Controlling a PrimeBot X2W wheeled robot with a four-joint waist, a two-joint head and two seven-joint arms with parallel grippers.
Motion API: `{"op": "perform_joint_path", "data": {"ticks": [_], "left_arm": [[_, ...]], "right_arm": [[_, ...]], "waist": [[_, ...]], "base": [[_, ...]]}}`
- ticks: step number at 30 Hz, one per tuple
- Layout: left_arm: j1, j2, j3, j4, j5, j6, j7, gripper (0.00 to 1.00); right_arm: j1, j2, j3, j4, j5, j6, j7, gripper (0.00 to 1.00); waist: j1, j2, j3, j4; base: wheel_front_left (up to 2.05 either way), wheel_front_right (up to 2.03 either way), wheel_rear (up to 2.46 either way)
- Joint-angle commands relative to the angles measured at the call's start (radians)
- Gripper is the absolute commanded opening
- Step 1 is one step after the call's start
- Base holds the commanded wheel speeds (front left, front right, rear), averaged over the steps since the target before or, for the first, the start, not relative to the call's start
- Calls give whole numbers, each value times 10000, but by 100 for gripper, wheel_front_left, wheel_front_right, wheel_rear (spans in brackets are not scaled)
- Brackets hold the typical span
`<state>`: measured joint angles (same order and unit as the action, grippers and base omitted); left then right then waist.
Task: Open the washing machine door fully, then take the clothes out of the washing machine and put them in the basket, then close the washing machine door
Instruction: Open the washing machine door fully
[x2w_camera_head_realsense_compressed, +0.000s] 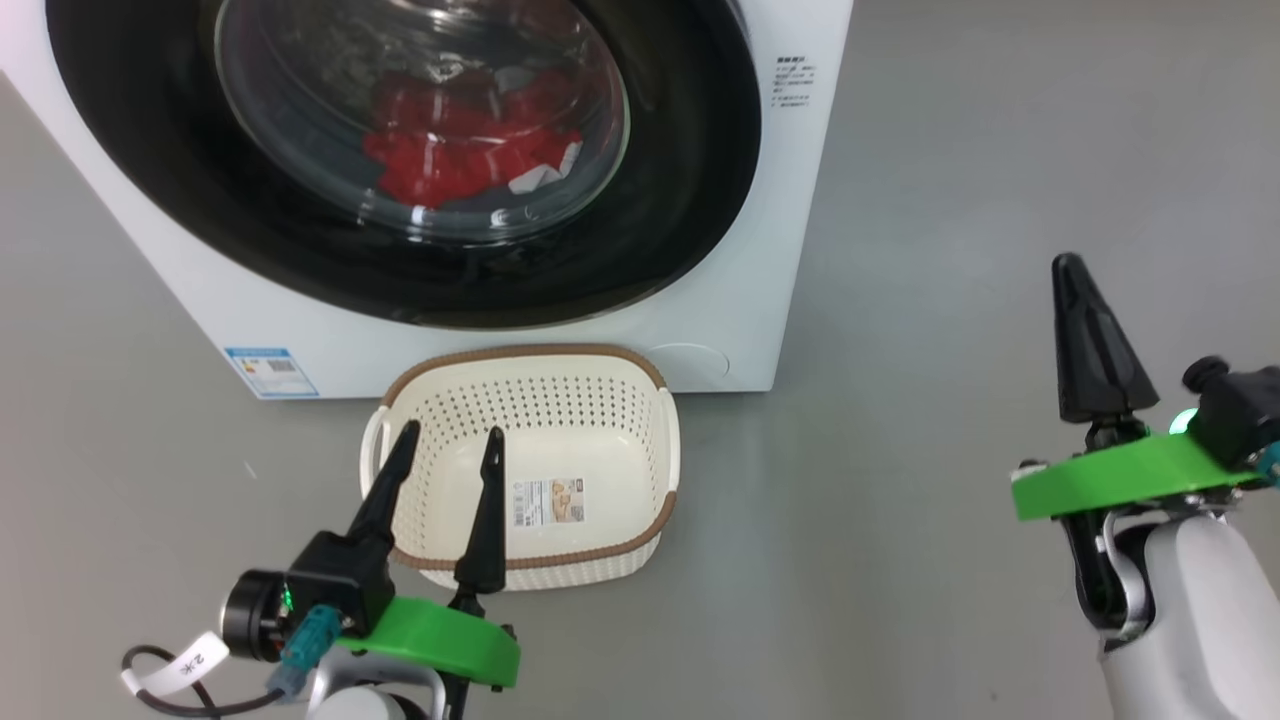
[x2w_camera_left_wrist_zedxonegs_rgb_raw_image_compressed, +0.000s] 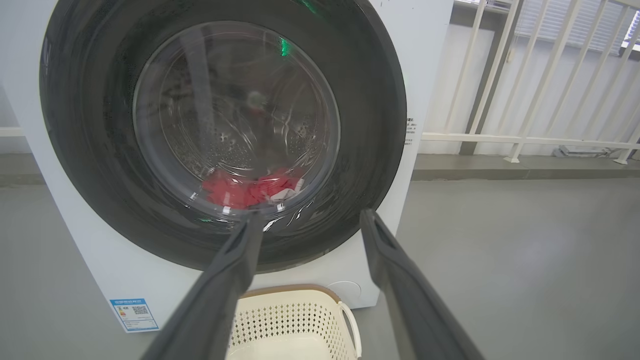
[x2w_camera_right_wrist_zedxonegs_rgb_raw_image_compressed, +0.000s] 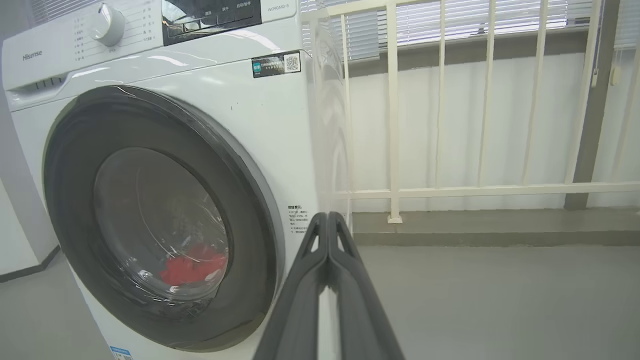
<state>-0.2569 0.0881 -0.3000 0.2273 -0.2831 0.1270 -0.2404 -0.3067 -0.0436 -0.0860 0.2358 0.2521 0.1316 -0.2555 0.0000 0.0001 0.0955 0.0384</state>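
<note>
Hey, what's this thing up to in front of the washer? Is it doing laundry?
A two-armed robot is facing a white washing machine whose round door is shut, with red clothes lying inside behind the glass. A cream basket sits empty on the floor right in front of it. The left claw hovers open by the basket, and the right claw is pinched shut off to the side, holding nothing. Neither touches the door, so the unloading has not started.
</note>
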Motion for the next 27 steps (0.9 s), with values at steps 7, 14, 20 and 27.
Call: {"op": "perform_joint_path", "data": {"ticks": [7, 14, 20, 27], "left_arm": [[-618, 232, 188, -639, -56, 141, 70, 100], [-752, 268, 114, -1011, -35, 179, 109, 100], [-844, 276, 42, -1167, -26, 217, 141, 100], [-987, 271, -51, -1239, -55, 182, 122, 100]], "right_arm": [[-1429, -66, 224, 622, 2069, -9, 39, 0], [-2538, -66, 518, 1301, 4185, -9, 604, 0], [-3476, -66, 579, 1581, 5397, -9, 1402, 0], [-4580, -66, 179, 1902, 7470, -9, 3037, 0]], "waist": [[0, -1, 629, 309], [0, -1, 1145, 423], [0, -1, 1515, 488], [0, -1, 1961, 619]], "base": [[0, 0, 0], [0, 0, 0], [0, 0, 0], [0, 0, 0]]}}
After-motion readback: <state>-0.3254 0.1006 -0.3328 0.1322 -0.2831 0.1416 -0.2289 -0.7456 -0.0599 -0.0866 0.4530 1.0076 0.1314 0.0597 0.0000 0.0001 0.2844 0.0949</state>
